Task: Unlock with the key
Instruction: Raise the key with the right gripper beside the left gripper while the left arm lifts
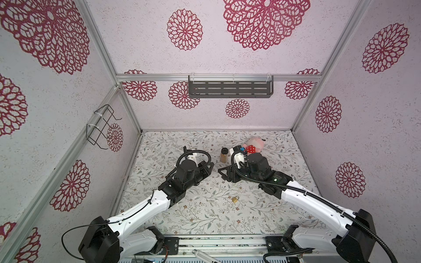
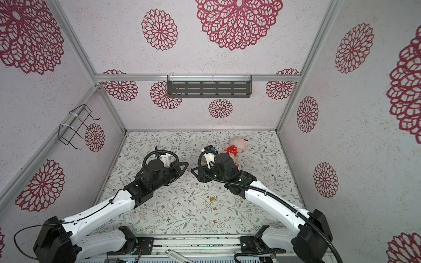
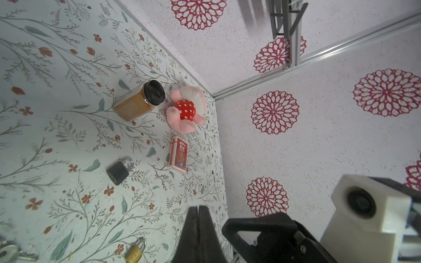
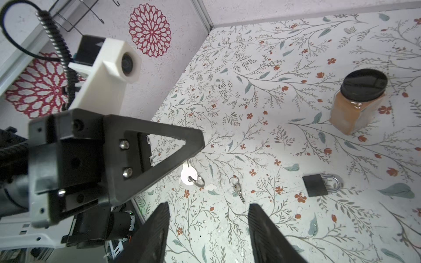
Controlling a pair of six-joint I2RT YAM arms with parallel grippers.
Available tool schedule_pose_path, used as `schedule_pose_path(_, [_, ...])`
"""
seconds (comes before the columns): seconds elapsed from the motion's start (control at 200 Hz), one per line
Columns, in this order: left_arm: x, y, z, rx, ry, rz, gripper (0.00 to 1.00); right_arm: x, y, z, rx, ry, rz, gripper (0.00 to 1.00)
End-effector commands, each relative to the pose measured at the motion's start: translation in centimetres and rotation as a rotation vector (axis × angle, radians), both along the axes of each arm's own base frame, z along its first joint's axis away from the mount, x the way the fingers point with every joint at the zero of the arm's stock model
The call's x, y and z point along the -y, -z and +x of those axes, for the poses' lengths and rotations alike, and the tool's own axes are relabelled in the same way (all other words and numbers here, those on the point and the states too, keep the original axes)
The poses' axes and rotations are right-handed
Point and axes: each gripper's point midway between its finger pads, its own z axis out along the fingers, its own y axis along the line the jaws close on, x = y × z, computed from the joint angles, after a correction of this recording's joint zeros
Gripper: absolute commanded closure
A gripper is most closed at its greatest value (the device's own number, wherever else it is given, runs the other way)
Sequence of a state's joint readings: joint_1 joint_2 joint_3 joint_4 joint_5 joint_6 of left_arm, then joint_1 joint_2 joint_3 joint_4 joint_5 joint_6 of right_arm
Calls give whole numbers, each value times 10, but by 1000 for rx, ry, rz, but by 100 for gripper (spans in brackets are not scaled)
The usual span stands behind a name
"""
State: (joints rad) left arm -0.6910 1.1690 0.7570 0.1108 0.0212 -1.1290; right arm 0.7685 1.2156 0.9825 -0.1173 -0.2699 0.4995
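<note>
The left gripper (image 4: 194,150) has its jaws pressed together, and a silver key (image 4: 188,175) with its ring hangs under their tip. It seems to be pinched by the blade, but the contact itself is hidden behind the finger. In the left wrist view the two fingers (image 3: 192,227) meet with no gap. The right gripper (image 4: 208,205) has its jaws well apart, and nothing is between them. In both top views the two grippers face each other tip to tip above the middle of the table (image 1: 205,218), near but not touching.

On the table below, a small key (image 4: 238,192) on a ring lies flat, between the hanging key and the black padlock (image 4: 315,185), which also lies flat. A brass padlock (image 1: 234,200) lies nearer to the arm bases, between the two arms and apart from both grippers.

Farther back stands a jar (image 4: 355,109) with a black lid. A pink plush toy (image 3: 184,111) is just beside it, and a card box (image 3: 178,154) lies flat near the toy.
</note>
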Motion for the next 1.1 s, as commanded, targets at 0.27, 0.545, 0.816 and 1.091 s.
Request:
schedule_pose_path(0.27, [20,-73,-3,418,164,16,100,1,-36,-12,7,-153,237,42])
schedule_pose_path(0.545, [25,-82,-4,458,204,29,100,8,-53,-5,29,-160,342,49])
schedule_pose_path(0.816, [34,-87,-5,469,240,0,100,2,-72,-10,45,-210,418,56])
schedule_pose_path(1.091, [35,-95,-7,489,244,-36,100,0,-84,-9,43,-222,447,62])
